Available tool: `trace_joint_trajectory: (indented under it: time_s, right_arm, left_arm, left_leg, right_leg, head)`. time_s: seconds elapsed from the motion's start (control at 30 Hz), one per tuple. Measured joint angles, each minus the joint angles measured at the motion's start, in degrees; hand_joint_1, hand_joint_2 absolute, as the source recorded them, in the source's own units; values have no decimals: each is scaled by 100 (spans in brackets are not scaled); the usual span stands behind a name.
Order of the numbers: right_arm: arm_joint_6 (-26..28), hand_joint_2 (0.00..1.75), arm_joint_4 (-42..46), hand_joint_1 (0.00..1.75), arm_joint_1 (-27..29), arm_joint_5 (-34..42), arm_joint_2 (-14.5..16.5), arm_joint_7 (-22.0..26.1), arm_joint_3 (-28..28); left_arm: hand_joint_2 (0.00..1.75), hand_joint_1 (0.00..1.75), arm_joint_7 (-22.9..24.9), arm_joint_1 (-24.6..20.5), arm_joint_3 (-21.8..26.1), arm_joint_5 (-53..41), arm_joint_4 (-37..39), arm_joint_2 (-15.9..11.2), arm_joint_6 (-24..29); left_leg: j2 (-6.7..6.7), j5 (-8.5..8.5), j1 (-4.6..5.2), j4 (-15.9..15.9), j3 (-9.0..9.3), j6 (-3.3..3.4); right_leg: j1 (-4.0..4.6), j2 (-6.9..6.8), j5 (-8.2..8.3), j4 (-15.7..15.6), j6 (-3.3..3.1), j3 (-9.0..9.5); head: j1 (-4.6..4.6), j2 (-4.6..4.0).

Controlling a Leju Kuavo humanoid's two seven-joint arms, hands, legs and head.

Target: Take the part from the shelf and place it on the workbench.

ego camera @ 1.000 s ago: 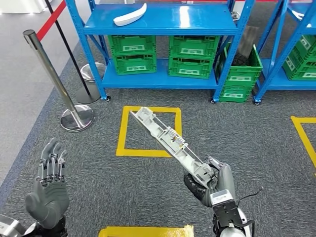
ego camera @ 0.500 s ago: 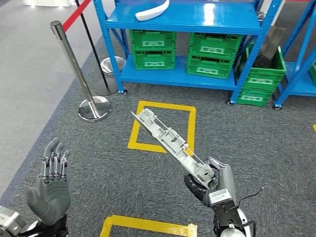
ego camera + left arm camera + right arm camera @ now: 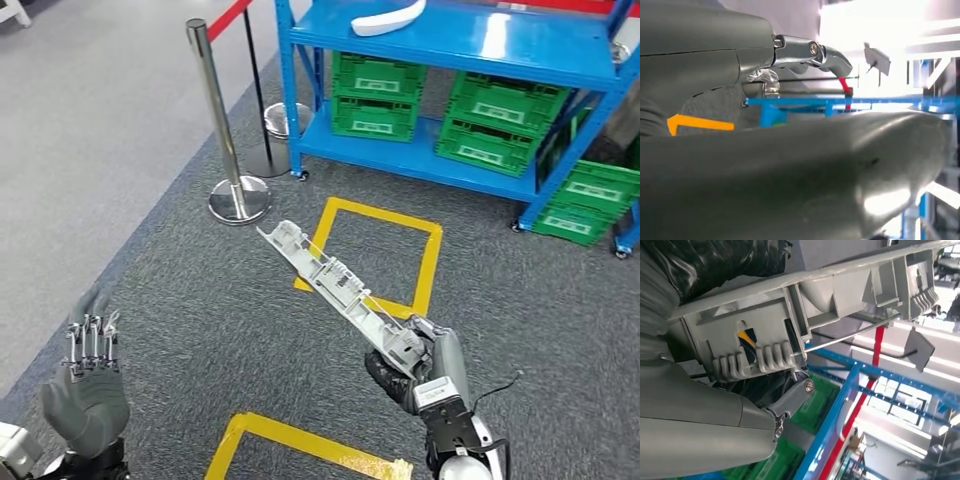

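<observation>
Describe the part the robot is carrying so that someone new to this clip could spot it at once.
Start at the blue shelf with green crates, then drop to the carpet in front of it. Above the yellow floor square, the right hand holds one end of a long grey part, ribbed and open-framed, unlike the smooth white piece on the shelf.

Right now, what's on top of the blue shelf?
A white curved part lies on the blue shelf. The shelf's far edge is cut off by the frame.

No readable text, brands or nos.; white labels on green crates (image 3: 375, 85) too blurred to read.
</observation>
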State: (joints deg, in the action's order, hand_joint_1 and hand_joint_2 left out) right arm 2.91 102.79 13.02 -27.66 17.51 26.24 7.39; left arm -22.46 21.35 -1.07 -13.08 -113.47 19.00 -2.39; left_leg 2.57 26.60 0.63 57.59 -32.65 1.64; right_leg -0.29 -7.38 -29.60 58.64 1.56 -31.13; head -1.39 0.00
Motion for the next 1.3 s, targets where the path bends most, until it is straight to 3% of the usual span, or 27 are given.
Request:
trace_joint_trajectory:
  time_s: [0.03, 0.1, 0.17, 0.2, 0.23, 0.27, 0.33, 0.4, 0.47, 0.5, 0.57, 0.6, 0.67, 0.7, 0.73, 0.77, 0.8, 0.87, 0.93, 0.97, 1.0, 1.07, 1.13, 1.2, 1.23, 1.3]
  right_arm:
    - [-10, 175, 4, 175, 0, 0, -1, -7, 5]
    - [-26, 175, 10, 175, 0, 1, -2, -19, 11]
    - [-30, 175, 9, 175, 0, 2, -2, -32, 10]
    - [-32, 175, 8, 175, 0, 1, -2, -39, 9]
    - [-33, 175, 7, 175, 0, 1, -2, -43, 9]
    - [-33, 175, 8, 175, 0, 1, -2, -43, 9]
    - [-33, 175, 9, 175, 0, 1, -2, -43, 9]
    - [-35, 175, 11, 175, -1, -1, -2, -45, 10]
    - [-39, 175, 11, 175, -3, -12, -2, -57, 12]
    - [-41, 175, 11, 175, -3, -19, -1, -66, 15]
    - [-49, 175, 12, 175, -3, -23, 0, -76, 21]
    - [-56, 175, 12, 175, -3, -21, 0, -79, 23]
    - [-66, 175, 10, 175, -3, -15, 0, -82, 22]
    - [-67, 175, 10, 175, -3, -14, 0, -84, 22]
    - [-67, 175, 9, 175, -3, -13, 0, -85, 22]
    - [-67, 175, 10, 175, -4, -12, 0, -85, 22]
    - [-65, 175, 10, 175, -4, -11, 0, -85, 23]
    - [-53, 175, 12, 175, -4, -11, 0, -85, 22]
    - [-37, 175, 14, 175, -3, -11, 0, -87, 21]
    - [-30, 175, 19, 175, -3, -11, 0, -90, 21]
    - [-28, 175, 30, 175, -3, -13, 0, -95, 23]
    - [-23, 175, 57, 175, -1, -14, -1, -103, 25]
    - [-17, 175, 73, 175, 3, -15, -2, -106, 22]
    - [-15, 175, 76, 175, 5, -16, -2, -115, 15]
    - [-15, 175, 76, 175, 5, -16, -2, -119, 13]
    - [-13, 175, 81, 175, 5, -17, -2, -120, 13]
  left_arm:
    - [0, 0, 38, -2, 6, 47, -2, 3, 39]
    - [0, 0, 94, -3, 20, 157, -3, 6, 92]
    - [0, 0, 101, 2, 43, 226, -3, 6, 101]
    - [0, 0, 101, 4, 55, 241, -3, 7, 103]
    - [0, 0, 101, 5, 64, 251, -3, 7, 106]
    - [0, 0, 101, 5, 69, 261, -3, 8, 109]
    - [0, 0, 102, 4, 72, 273, -3, 9, 118]
    - [0, 0, 107, 7, 74, 310, -5, 10, 171]
    - [0, 0, 121, 15, 81, 435, -15, 10, 261]
    - [0, 0, 132, 20, 88, 537, -26, 10, 264]
    - [0, 0, 141, 24, 105, 779, -51, 10, 82]
    - [0, 0, 124, 27, 112, 873, -57, 10, -53]
    - [0, 0, 59, 32, 122, 933, -60, 10, -209]
    - [0, 0, 55, 35, 128, 902, -60, 10, -191]
    - [0, 0, 100, 37, 137, 861, -60, 11, -153]
    - [0, 0, 162, 40, 146, 827, -60, 11, -118]
    - [0, 0, 226, 42, 154, 805, -62, 12, -84]
    - [0, 0, 275, 42, 162, 727, -68, 14, 7]
    - [0, 0, 311, 47, 172, 539, -76, 15, 170]
    - [0, 0, 334, 53, 180, 437, -81, 16, 252]
    - [0, 0, 357, 61, 187, 355, -90, 22, 320]
    - [0, 0, 374, 66, 199, 226, -121, 37, 423]
    - [0, 0, 375, 67, 204, 115, -143, 45, 503]
    - [0, 0, 375, 72, 209, 51, -143, 45, 551]
    - [0, 0, 375, 73, 211, 40, -143, 45, 564]
    - [0, 0, 367, 75, 214, 15, -144, 45, 588]
  left_leg:
    - [-69, -32, -20, -32, 3, 34]
    - [-197, -76, -43, -62, -3, 82]
    - [-349, -90, -41, -57, -23, 100]
    - [-434, -93, -40, -52, -27, 99]
    - [-524, -95, -42, -41, -28, 96]
    - [-613, -92, -46, -25, -27, 88]
    - [-779, -75, -52, 44, -58, 49]
    - [-917, -82, -63, 103, -140, -27]
    - [-1040, -118, -84, 113, -216, -108]
    - [-994, -108, -79, 139, -244, -140]
    - [-693, 68, -63, 436, -393, -203]
    - [-497, 237, -63, 762, -543, -235]
    - [-338, 544, -92, 1493, -882, -279]
    - [-321, 582, -102, 1689, -968, -287]
    - [-311, 513, -106, 1668, -948, -284]
    - [-286, 355, -104, 1429, -817, -267]
    - [-205, 162, -90, 1040, -608, -231]
    - [49, -46, -20, 341, -244, -136]
    - [147, -39, 40, 125, -164, -62]
    - [82, -51, 43, 109, -178, -35]
    - [15, -68, 31, 79, -171, -9]
    - [-117, -109, -5, 11, -141, 53]
    - [-247, -125, -27, -12, -128, 95]
    - [-400, -121, -26, -5, -129, 108]
    - [-485, -120, -28, 4, -127, 107]
    - [-665, -104, -46, 46, -125, 84]
  right_leg:
    - [-10, 149, -95, 122, 24, -53]
    - [-32, 546, -423, 718, 56, -321]
    - [-37, 702, -683, 1435, 75, -665]
    - [-38, 720, -672, 1575, 81, -742]
    - [-40, 733, -543, 1481, 83, -710]
    - [-48, 772, -332, 1177, 81, -574]
    - [-85, 1024, -2, 415, 74, -229]
    - [-102, 1227, 46, 68, 50, -54]
    - [-96, 1153, 39, 47, -1, -35]
    - [-103, 1081, 53, 31, -31, -32]
    - [-118, 911, 68, -4, -93, -15]
    - [-107, 821, 64, -7, -115, -9]
    - [-88, 630, 49, -6, -141, -7]
    - [-83, 537, 43, -6, -144, -4]
    - [-79, 453, 35, -6, -143, 2]
    - [-75, 373, 26, -6, -139, 13]
    - [-68, 300, 14, -6, -131, 29]
    - [-37, 168, -13, -5, -93, 51]
    - [-14, 48, -30, -10, -39, 61]
    - [-12, -15, -35, -19, -10, 74]
    - [-18, 1, -61, -12, 23, 78]
    - [-37, 288, -231, 221, 69, -16]
    - [-52, 640, -558, 875, 86, -329]
    - [-53, 724, -744, 1490, 105, -656]
    - [-56, 729, -687, 1552, 116, -713]
    - [-82, 787, -285, 1046, 135, -523]
  head:
    - [13, 0]
    - [49, 0]
    - [68, 0]
    - [69, 0]
    - [69, 0]
    - [69, 0]
    - [74, 0]
    - [77, 0]
    - [75, 0]
    - [71, 0]
    - [10, 0]
    - [-24, 0]
    - [-56, 0]
    - [-60, 0]
    - [-61, 0]
    - [-66, 0]
    - [-67, 0]
    - [-71, 0]
    - [-69, 0]
    - [-70, 0]
    - [-67, 0]
    - [-49, 0]
    - [-9, 0]
    - [12, 0]
    - [12, 0]
    - [14, 0]
